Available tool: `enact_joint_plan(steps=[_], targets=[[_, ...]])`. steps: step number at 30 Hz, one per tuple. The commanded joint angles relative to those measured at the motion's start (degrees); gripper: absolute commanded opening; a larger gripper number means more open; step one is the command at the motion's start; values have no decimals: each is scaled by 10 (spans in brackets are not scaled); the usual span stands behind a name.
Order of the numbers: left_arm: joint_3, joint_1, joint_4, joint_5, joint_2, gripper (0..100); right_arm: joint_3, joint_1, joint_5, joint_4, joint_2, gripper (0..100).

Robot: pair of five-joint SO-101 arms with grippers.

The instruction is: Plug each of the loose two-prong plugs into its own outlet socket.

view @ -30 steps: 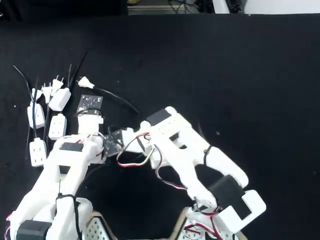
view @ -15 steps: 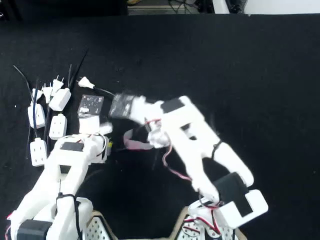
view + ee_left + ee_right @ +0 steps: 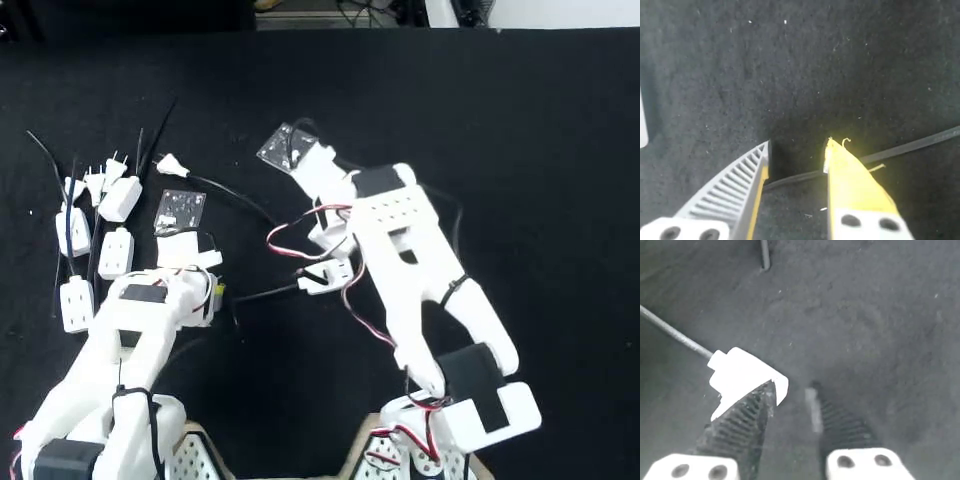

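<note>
White outlet socket, corded, flat on desk (image 3: 520, 150) just beside 1 finger of the spread, empty right gripper (image 3: 790, 390), which swung away from the spread left gripper (image 3: 796, 150) within 1 s: likely just let go, outlet sockets (image 3: 77, 303) unfilled at desk's left side.

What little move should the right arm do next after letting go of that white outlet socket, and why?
Probably slide the right gripper away to the right, leaving the white outlet socket on the desk. The fingers are open, and the outlet socket lies beside one finger, outside the gap, so closing now would likely miss it.
</note>
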Motion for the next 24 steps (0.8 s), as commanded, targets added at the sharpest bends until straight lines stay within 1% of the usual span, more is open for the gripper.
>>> enact_joint_plan(steps=[1, 2, 5, 8, 11, 14, 16, 18, 20, 24], targets=[[-2, 4, -5, -4, -10, 184, -75, -14, -7, 30, -38, 261], [-2, 4, -5, -4, -10, 184, -90, -11, -7, 30, -44, 274], [-2, 4, -5, -4, -10, 184, -131, 13, 10, 45, -65, 265], [-2, 4, -5, -4, -10, 184, -158, 56, 78, 73, -79, 258], [-2, 4, -5, -4, -10, 184, -160, 98, 168, 109, -85, 260], [-2, 4, -5, -4, -10, 184, -143, 130, 282, 160, -80, 261], [-2, 4, -5, -4, -10, 184, -103, 136, 364, 184, -82, 261], [-2, 4, -5, -4, -10, 184, -54, 132, 422, 193, -84, 261], [-2, 4, -5, -4, -10, 184, -6, 110, 433, 178, -80, 262], [-2, 4, -5, -4, -10, 184, 95, 67, 432, 86, -80, 263]])
